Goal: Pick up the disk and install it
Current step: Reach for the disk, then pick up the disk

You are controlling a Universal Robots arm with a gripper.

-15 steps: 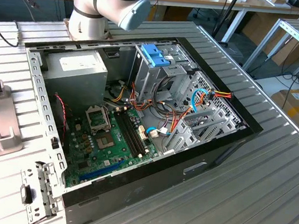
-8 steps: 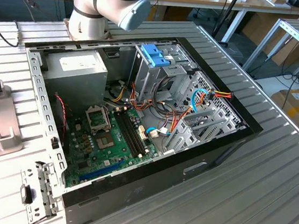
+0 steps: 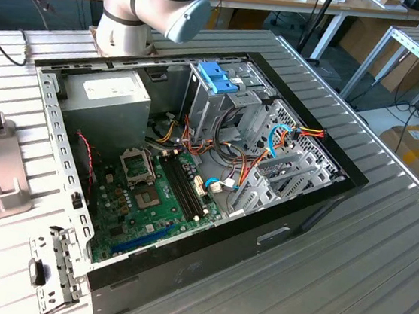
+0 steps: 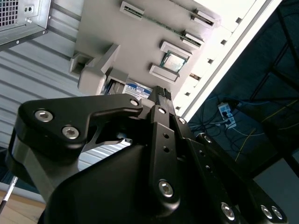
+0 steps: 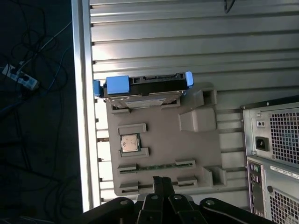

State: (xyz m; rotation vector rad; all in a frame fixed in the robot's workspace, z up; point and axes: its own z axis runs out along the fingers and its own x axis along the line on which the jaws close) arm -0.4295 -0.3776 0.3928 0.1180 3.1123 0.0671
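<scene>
The disk (image 5: pixel 140 86) is a flat dark drive with bright blue rails and a blue tab. It lies at the far end of a grey fixture plate (image 5: pixel 159 154) on the ribbed table. In the second wrist view its white-and-blue label (image 4: pixel 137 87) peeks out just past the fingertips. My gripper (image 5: pixel 162 179) hovers above the plate's middle, apart from the disk. Its black fingers (image 4: pixel 161 95) are shut together with nothing between them. In the exterior view the open computer case (image 3: pixel 194 163) lies on its side, with the arm (image 3: pixel 167 0) behind it.
The plate also carries a processor chip (image 5: pixel 130 143), a memory stick (image 5: pixel 156 166) and grey holders (image 5: pixel 196 116). The case's rear panel (image 5: pixel 275 140) stands beside the plate. The table edge (image 5: pixel 81 116) runs close past the disk. A pale blue latch (image 3: pixel 218 78) tops the drive cage.
</scene>
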